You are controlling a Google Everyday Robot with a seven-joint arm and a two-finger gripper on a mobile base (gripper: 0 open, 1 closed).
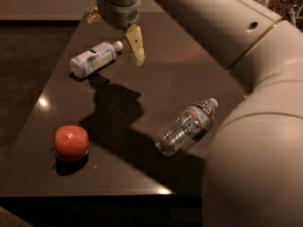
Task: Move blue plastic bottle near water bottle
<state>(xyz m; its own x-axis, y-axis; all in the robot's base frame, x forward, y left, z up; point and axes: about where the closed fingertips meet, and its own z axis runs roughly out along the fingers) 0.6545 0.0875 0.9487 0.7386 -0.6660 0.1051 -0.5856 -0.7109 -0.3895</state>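
While the short, stout pale bluish-white plastic bottle (93, 59) with a white cap and a dark-printed white label is lying on its side on the dark, glossy brown table (189, 74), it is sitting well apart from the longer clear, ribbed water bottle (186, 126), up and to the left of it. The water bottle is lying on its side too, its white cap pointing to the upper right and its red-and-blue band circling the neck. The grey two-finger gripper (115, 33) is hanging up and to the left of the water bottle, well apart from it and just beside the cap end of the blue plastic bottle. Its claw is standing released, the tan fingers (135, 45) spreading wide and gripping nothing; whether the nearer one is touching the cap I cannot tell. A round red apple (71, 143) is resting to the left of the water bottle, well apart from it. The thick beige arm (255, 74) is reaching in from the right of the water bottle.
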